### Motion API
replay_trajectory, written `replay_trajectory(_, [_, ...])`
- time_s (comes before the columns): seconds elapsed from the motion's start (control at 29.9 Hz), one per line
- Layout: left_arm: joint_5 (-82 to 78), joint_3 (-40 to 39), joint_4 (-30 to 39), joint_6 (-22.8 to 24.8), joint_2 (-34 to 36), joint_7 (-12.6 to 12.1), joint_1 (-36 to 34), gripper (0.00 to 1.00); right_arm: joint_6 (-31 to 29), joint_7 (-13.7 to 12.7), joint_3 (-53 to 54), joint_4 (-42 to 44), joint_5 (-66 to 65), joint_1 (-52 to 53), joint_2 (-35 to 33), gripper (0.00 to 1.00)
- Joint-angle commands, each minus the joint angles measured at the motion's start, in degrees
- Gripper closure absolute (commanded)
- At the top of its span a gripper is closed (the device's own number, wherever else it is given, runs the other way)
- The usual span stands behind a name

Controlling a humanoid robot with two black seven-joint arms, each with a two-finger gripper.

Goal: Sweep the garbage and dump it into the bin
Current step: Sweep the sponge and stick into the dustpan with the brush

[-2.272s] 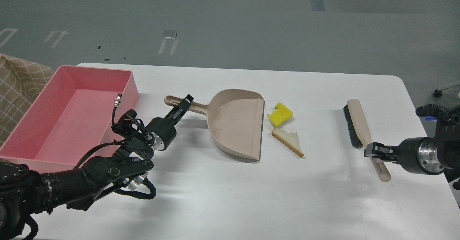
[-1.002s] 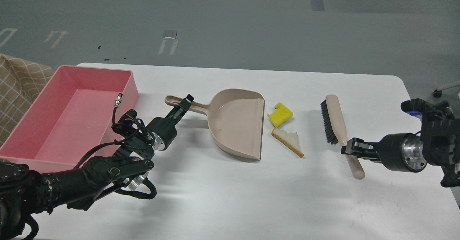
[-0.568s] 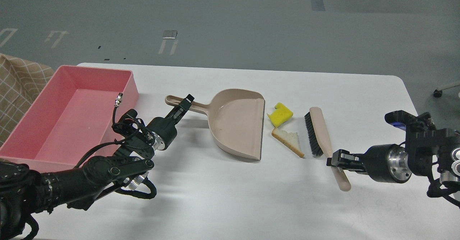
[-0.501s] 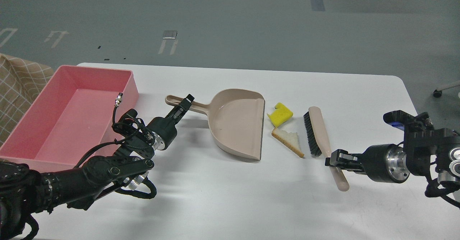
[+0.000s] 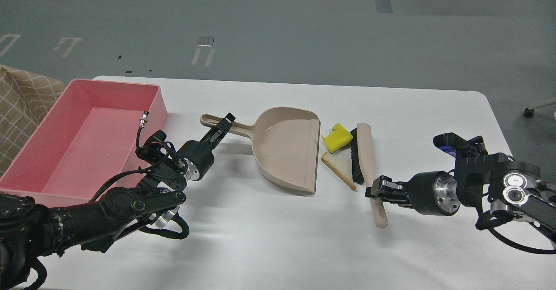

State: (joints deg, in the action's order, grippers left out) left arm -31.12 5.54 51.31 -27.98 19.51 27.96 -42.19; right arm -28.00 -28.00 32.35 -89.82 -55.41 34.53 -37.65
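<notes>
The yellow sponge chunk [image 5: 335, 137] and the triangular bread slice [image 5: 339, 167] lie just right of the beige dustpan's [image 5: 286, 149] open edge. My right gripper [image 5: 376, 192] is shut on the handle of a beige brush [image 5: 367, 164], whose black bristles press against both pieces. My left gripper [image 5: 221, 127] is shut on the dustpan handle [image 5: 217, 122], holding the pan flat on the white table [image 5: 278, 238]. The pink bin [image 5: 82, 138] stands empty at the far left.
A beige checked cloth [image 5: 21, 107] shows at the left edge beyond the bin. The table's right edge [image 5: 495, 112] lies near my right arm. Grey floor lies beyond the table's far edge.
My right gripper has carried the brush leftward from the table's right side until its bristles touch the garbage. The sponge and bread have shifted slightly left toward the dustpan. My left arm has not moved.
</notes>
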Motion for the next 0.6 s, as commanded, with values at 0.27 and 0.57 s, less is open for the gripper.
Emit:
replay_trajectory(0.27, [0.09,-0.01,0.02,-0.02,-0.09,0.04,-0.35,1.0,0.0,0.0,2.19,0.69,0.04,-0.43,6.27,1.0])
replay_trajectory(0.57, [0.09,-0.09,0.11,-0.02,-0.44,0.04,-0.35,1.0,0.0,0.0,2.36,3.86,0.04,-0.43,13.74,1.0])
